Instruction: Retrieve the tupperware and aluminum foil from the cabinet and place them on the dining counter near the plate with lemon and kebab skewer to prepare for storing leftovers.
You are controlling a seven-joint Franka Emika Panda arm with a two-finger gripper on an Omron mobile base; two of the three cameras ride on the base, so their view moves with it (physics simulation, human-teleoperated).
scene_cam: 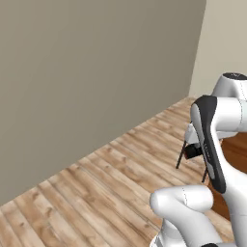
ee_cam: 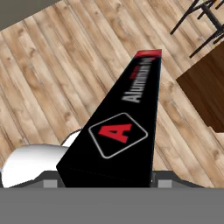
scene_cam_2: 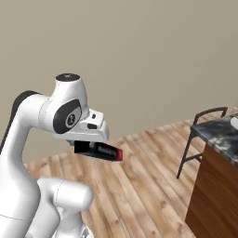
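Note:
My gripper (scene_cam_2: 91, 142) is shut on the aluminum foil (scene_cam_2: 98, 151), a long black box with a red end, held level above the wooden floor. The hand view looks along the aluminum foil (ee_cam: 118, 131), red end away from me, with my gripper (ee_cam: 107, 181) at its near end. A dark bit of the aluminum foil (scene_cam: 193, 151) peeks out behind the arm. The dining counter (scene_cam_2: 217, 132), marble over reddish wood, stands at the right. A pale sliver on its top at the frame edge may be the plate (scene_cam_2: 234, 122). Tupperware, cabinet, lemon and kebab skewer are out of view.
A black metal stool (scene_cam_2: 197, 135) stands at the counter's far left corner; the stool (ee_cam: 201, 17) also shows in the hand view. A plain grey-beige wall (scene_cam: 96, 72) runs behind. Bare wooden floor (scene_cam_2: 139, 186) lies ahead.

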